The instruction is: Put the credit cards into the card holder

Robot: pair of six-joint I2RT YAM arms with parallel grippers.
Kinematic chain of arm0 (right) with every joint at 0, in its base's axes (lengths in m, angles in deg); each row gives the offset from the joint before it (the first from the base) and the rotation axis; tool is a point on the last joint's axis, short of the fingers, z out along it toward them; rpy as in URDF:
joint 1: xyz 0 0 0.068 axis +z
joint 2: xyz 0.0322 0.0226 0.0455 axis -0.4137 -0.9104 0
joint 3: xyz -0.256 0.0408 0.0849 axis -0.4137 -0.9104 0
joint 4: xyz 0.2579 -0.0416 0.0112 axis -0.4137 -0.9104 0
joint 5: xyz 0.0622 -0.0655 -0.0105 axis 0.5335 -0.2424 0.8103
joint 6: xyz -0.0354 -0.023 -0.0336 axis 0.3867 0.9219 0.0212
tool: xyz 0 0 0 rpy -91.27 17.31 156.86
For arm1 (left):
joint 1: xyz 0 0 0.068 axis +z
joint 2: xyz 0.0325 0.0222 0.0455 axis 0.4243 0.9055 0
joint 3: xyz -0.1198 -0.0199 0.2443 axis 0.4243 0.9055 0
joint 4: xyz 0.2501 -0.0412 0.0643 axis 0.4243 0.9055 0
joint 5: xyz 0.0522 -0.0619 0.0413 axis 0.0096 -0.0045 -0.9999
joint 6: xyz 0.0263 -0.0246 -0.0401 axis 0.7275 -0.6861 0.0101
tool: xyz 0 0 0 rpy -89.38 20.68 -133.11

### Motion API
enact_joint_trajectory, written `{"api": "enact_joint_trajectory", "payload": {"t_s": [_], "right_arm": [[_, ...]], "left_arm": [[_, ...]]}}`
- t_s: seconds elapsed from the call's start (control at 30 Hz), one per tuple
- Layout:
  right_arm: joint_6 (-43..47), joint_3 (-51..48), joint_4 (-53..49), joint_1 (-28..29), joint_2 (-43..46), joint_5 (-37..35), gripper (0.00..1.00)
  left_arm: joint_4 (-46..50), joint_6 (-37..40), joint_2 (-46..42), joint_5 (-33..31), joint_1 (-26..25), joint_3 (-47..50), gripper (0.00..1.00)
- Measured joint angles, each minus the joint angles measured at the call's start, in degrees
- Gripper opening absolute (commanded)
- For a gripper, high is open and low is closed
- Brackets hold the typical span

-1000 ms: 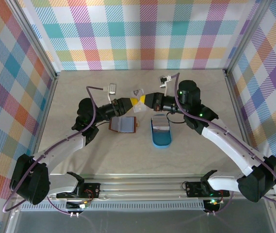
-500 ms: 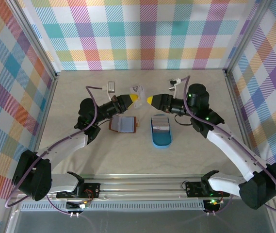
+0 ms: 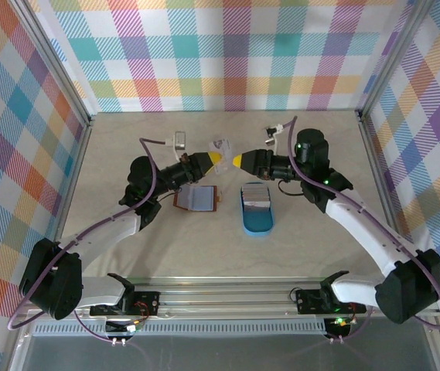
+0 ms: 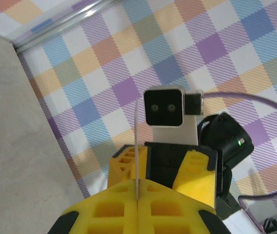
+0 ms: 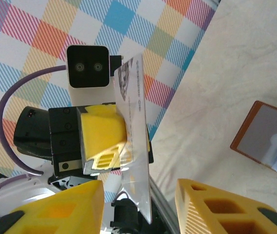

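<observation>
1. My left gripper [image 4: 137, 187] is clamped on one credit card [image 4: 137, 141]. From my left wrist the card shows edge-on, a thin line rising toward 12 o'clock out of the seam in the yellow foam.
2. The card hangs in the air, clear of the table [image 3: 127, 255]. From my right wrist its long axis runs roughly 12 to 6 o'clock, leaning a little, with the printed face turned partly my way.
3. From above, my right gripper [image 3: 237, 161] sits at 3 o'clock of the left tips, nose to nose, near but apart. Its fingers are a little under half open and hold nothing. The card's lower end shows in the gap between them, but I cannot tell whether it is within reach.
4. The card holder [image 3: 196, 199] lies open on the table at 7 o'clock of my left tips, clear pocket up. My left arm is the nearer one, so I judge the card must travel down that way.
5. At 5 o'clock of my right tips, the blue tray [image 3: 257, 226] holds more grey cards [image 3: 256, 201].
</observation>
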Motion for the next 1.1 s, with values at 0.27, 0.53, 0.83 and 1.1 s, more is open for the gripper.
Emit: {"api": "enact_joint_trajectory", "payload": {"t_s": [0.27, 0.53, 0.83, 1.1], "right_arm": [[0.02, 0.90, -1.16, -0.07, -0.92, 2.05, 0.17], [-0.31, 0.92, 0.04, -0.37, -1.44, 4.79, 0.16], [-2.49, 0.87, 3.23, -0.74, -3.80, 8.02, 0.00], [-1.68, 0.74, 2.84, -1.81, -3.76, 5.99, 0.00]], "left_arm": [[3.98, 1.90, -1.57, 0.31, -1.38, 0.00, 0.00], [6.82, 3.43, -3.72, -0.59, -1.64, 0.04, 0.00], [7.43, 3.87, -3.06, -0.79, -1.68, 0.02, 0.00], [11.65, 7.39, -2.71, -1.33, -1.62, -0.39, 0.70]]}}
